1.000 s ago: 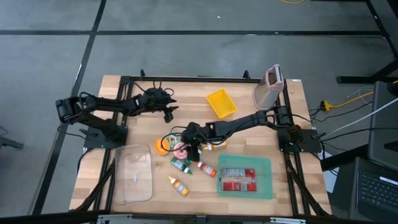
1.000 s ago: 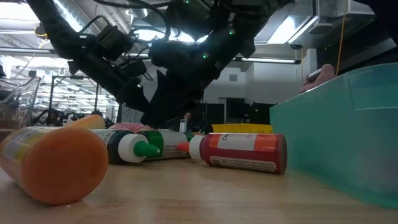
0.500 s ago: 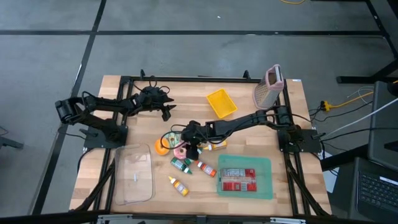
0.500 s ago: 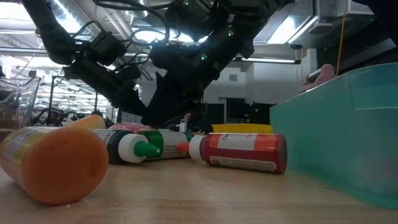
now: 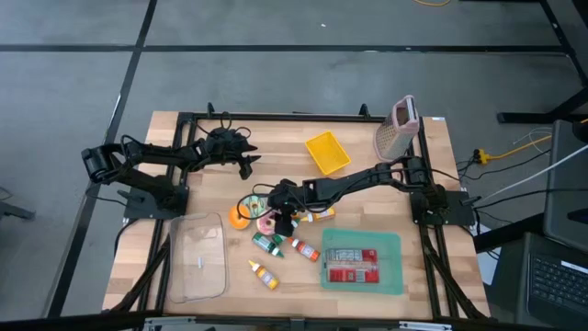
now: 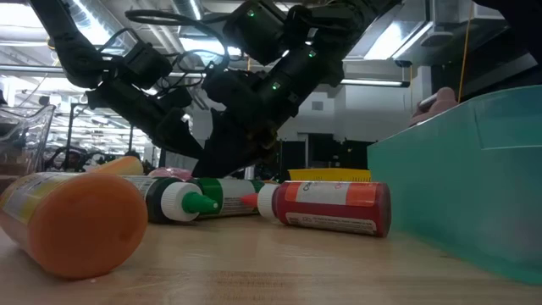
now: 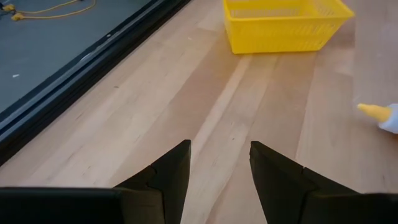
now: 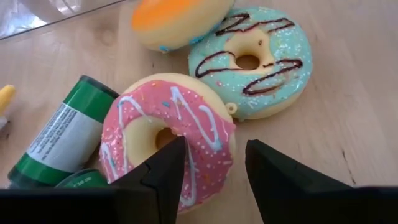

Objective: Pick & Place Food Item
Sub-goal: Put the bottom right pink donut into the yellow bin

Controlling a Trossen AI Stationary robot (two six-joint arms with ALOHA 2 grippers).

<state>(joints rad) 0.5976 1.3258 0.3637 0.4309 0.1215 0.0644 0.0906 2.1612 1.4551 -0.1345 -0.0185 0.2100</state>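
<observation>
A pink-iced donut (image 8: 146, 134) lies on the table against a green bottle (image 8: 62, 134). Beyond it lie a teal-iced donut (image 8: 252, 59) and an orange-topped bun (image 8: 177, 18). My right gripper (image 8: 214, 152) is open over the pink donut (image 5: 266, 223); one fingertip is at its hole, the other outside its rim. My left gripper (image 7: 219, 155) hangs open above bare wood at the far left (image 5: 246, 165), holding nothing. My right gripper comes at the pink donut slanting down from the table's right. Its fingers stand on either side of the ring's far part. I cannot tell whether they touch it. The donut lies on the table.
A yellow basket (image 5: 327, 152) stands at the far middle and a grater (image 5: 397, 129) at the far right. A teal bin (image 5: 390, 276) holding a red packet sits near right and a clear tub (image 5: 197, 257) near left. Green (image 5: 268, 244), red (image 5: 305, 249) and yellow (image 5: 264, 274) bottles lie between them.
</observation>
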